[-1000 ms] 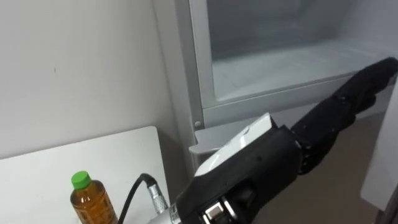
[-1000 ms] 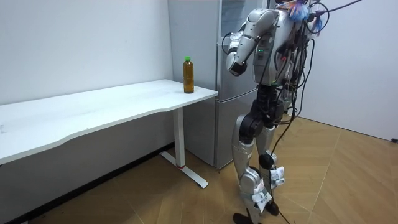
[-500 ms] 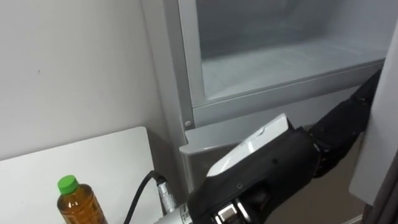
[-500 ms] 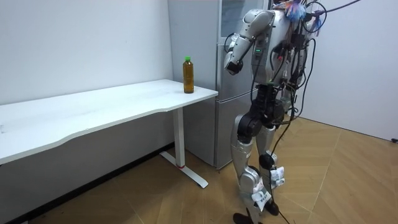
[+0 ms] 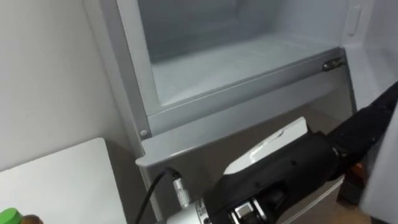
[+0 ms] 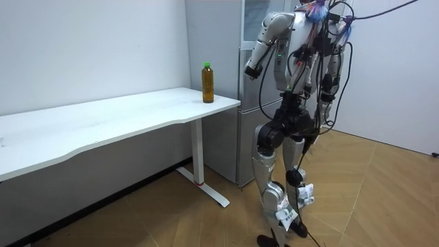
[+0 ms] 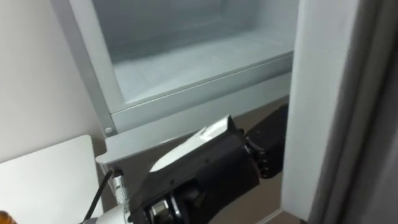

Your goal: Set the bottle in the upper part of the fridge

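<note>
The bottle [image 6: 207, 82], amber with a green cap, stands upright on the corner of the white table [image 6: 123, 113] closest to the fridge; its cap [image 5: 9, 218] shows at the lower left edge of the left eye view. I stand in front of the fridge [image 6: 248, 137]. Its upper compartment [image 5: 236, 68] is open and its white shelf is bare. My left hand [image 5: 370, 123] is far from the bottle, with straight fingers reaching right against the edge of the open door [image 7: 336, 93]. My right hand [image 6: 325, 87] hangs at my side.
The table corner [image 5: 56, 183] lies just left of the fridge's grey side wall [image 5: 121, 99]. The open door stands close on my right. Behind me there is wooden floor [image 6: 384, 199].
I have turned toward the fridge, so the bottle has slid to the view's lower left edge. My left arm has stretched further right and the door stands wider open. The bottle stayed on the table.
</note>
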Motion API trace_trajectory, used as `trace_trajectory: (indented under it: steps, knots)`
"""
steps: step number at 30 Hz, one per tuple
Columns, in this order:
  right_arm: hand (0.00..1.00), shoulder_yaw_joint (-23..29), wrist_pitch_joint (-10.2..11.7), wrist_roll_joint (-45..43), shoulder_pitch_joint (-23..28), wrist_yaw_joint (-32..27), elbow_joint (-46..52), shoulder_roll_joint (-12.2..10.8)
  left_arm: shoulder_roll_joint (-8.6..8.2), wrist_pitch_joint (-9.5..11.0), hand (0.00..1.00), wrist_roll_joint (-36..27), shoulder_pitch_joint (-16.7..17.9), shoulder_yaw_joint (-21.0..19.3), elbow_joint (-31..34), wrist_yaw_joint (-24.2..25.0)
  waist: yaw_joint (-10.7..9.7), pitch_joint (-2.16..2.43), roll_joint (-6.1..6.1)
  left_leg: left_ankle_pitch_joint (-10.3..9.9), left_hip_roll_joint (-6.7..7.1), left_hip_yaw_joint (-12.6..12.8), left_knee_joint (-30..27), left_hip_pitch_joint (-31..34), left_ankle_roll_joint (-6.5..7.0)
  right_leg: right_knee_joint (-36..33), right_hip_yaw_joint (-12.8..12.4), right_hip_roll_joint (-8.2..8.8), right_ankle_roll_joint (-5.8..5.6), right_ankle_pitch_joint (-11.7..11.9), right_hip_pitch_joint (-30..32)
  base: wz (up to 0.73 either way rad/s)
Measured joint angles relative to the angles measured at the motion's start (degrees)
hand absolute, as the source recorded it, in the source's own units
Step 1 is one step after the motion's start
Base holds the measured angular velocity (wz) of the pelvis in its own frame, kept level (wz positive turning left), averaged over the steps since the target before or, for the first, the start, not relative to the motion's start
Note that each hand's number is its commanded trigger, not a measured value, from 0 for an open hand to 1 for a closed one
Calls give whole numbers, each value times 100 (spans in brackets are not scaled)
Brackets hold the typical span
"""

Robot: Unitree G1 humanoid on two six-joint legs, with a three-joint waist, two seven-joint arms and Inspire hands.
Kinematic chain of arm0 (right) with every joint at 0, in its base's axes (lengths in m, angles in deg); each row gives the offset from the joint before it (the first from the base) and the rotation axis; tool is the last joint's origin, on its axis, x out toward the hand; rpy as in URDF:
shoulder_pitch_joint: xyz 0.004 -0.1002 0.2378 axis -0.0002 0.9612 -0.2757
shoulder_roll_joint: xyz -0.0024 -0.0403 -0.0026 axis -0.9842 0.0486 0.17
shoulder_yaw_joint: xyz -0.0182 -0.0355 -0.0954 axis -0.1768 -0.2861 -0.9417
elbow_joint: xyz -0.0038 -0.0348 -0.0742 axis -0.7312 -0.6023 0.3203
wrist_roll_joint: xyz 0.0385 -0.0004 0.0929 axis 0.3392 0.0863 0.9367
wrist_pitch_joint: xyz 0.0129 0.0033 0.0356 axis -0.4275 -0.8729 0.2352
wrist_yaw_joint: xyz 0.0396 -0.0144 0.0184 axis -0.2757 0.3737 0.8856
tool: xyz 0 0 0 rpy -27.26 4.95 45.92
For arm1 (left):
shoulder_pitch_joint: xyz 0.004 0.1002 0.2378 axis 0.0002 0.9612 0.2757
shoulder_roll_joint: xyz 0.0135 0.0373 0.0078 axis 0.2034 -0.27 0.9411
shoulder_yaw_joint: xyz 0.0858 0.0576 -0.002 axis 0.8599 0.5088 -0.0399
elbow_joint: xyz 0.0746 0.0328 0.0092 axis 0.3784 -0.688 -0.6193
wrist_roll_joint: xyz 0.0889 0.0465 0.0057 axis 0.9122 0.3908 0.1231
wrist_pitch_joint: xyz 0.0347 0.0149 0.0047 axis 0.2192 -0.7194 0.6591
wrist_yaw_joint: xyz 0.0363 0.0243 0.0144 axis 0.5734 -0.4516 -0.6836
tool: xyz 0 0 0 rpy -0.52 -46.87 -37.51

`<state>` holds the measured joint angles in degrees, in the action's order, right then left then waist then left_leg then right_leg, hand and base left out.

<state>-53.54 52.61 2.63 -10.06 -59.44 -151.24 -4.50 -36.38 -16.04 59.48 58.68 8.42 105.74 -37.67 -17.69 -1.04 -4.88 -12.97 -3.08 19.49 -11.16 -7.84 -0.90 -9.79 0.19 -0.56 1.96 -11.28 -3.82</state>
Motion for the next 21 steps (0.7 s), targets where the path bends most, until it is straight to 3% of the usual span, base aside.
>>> trace_trajectory:
  steps: [3,13,16,19,21]
  knots:
    - [0,12,-6,-42,79,-3,-36,66,5,82,0,-2,-1,1,-94,8,-62,-21,11,-1,-27,117,28,-68,-1,-3,-57,-37,13,15,-2,-14]
    - [0,63,-9,-286,143,25,-185,155,21,97,0,-233,-21,1,-225,17,-121,-24,16,-11,-97,257,38,-93,-18,-15,-281,-174,103,81,88,-12]
    - [0,61,-55,-291,153,33,-195,158,16,110,0,-404,-38,4,-314,9,-115,-23,15,-20,-141,398,38,-122,-34,-4,-340,-220,134,100,91,-12]
    - [0,45,-55,-230,160,35,-196,162,-1,113,0,-465,-55,9,-348,10,-114,-18,8,-27,-162,418,21,-129,-45,1,-434,-255,151,111,104,-16]
    - [0,36,-55,-220,159,34,-188,179,-37,128,0,-479,-61,31,-351,13,-122,9,-30,-31,-173,431,-20,-72,-51,-19,-478,-265,159,120,178,-18]
